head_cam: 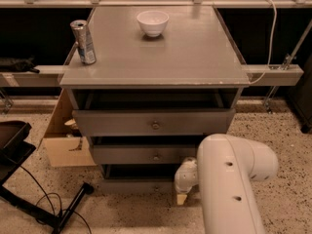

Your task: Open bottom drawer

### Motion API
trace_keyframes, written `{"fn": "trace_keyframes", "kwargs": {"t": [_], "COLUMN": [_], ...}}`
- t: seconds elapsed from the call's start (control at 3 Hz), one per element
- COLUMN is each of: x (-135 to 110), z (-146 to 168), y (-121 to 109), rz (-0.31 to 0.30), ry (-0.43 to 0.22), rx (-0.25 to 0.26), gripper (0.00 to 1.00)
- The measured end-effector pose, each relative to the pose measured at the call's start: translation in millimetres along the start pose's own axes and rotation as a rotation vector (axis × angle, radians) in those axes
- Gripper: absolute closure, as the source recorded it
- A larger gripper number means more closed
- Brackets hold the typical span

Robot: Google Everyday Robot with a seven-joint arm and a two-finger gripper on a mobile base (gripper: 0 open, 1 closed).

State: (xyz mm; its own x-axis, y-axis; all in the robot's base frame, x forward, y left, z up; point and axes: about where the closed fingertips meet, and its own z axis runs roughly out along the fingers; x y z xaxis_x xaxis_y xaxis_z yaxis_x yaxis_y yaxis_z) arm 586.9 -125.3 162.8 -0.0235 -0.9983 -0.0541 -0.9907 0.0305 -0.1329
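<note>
Low at the front of the desk [195,52], the bottom drawer [136,185] sits under two taller grey fronts, its face in shadow; claw [181,198] hangs by its right end, near the floor; open or closed, cannot tell; can [84,42] and bowl [152,22] stand on top, well apart.

- It looks like a robot test lab or workshop corner, with a speckled terrazzo floor [273,130], bare metal rails [273,74] and a white cable [271,38] hanging down.
- Loose black cables [34,189] lie on the floor beside a cardboard box [63,150].
- A lone grey cabinet [122,123] stands here, and its surface [170,52] carries a can [84,42] and a bowl [152,22].
- A white robot arm [234,179] has its tool [183,191] low at the cabinet's foot.
</note>
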Motion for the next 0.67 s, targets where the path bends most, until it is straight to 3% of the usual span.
{"fn": "trace_keyframes", "kwargs": {"t": [0.67], "x": [-6.5], "z": [-37.2], "y": [82.1], "rz": [-0.039], "ry": [-0.022], "rx": [-0.164], "gripper": [0.69]}}
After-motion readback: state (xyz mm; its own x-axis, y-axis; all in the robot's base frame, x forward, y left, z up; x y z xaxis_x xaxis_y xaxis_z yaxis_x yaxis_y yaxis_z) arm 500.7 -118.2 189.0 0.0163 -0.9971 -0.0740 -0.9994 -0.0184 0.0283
